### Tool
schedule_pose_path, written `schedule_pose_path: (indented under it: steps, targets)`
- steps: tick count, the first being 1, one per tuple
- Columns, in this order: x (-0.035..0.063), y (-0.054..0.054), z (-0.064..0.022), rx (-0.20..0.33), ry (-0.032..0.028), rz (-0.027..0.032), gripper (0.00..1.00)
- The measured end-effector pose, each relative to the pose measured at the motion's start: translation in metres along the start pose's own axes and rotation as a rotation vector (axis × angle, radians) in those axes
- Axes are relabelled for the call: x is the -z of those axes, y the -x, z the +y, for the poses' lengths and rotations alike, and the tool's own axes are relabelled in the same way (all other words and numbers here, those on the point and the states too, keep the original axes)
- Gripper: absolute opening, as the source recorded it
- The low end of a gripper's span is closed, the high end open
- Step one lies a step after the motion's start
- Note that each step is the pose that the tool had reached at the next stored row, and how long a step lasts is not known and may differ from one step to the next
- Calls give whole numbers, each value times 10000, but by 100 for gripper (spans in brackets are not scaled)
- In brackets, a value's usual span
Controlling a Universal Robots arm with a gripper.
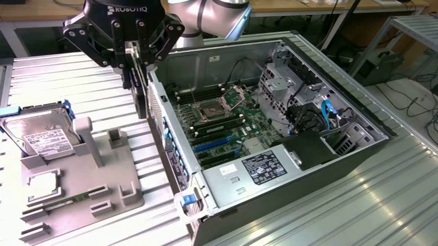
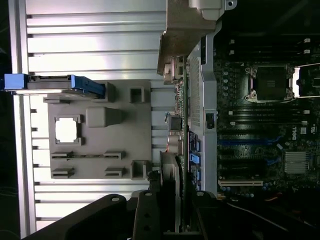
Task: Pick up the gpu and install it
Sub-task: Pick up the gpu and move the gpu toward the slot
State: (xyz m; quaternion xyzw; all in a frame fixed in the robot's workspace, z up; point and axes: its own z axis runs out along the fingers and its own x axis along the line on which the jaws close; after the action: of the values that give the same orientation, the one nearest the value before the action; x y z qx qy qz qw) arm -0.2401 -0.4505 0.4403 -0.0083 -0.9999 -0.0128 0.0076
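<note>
The gpu [image 1: 141,97], a thin black card, hangs on edge under my gripper [image 1: 137,65], which is shut on its upper edge. It is held in the air between the grey fixture [image 1: 82,184] and the near wall of the open computer case [image 1: 161,110], clear of both. In the wrist view the gpu [image 2: 183,125] shows edge-on, with its silver bracket [image 2: 182,30] at the far end and my gripper [image 2: 180,212] clamped on it. It lines up over the case wall, beside the motherboard [image 2: 260,125]. The blue expansion slots [image 1: 215,143] lie inside the case.
A silver hard drive [image 1: 41,136] stands in the fixture at the exterior view's left, with a processor chip [image 1: 42,184] and a green memory stick [image 1: 68,200] below it. Cables [image 1: 325,115] and a drive cage fill the case's right side; a power supply lies along its near side. The slatted metal table [image 1: 342,205] surrounds everything.
</note>
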Motion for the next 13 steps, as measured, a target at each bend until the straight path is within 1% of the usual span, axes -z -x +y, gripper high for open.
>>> schedule_pose_path:
  steps: [13]
  targets:
    - [-5, 55, 1, 0, -12, 0, 27]
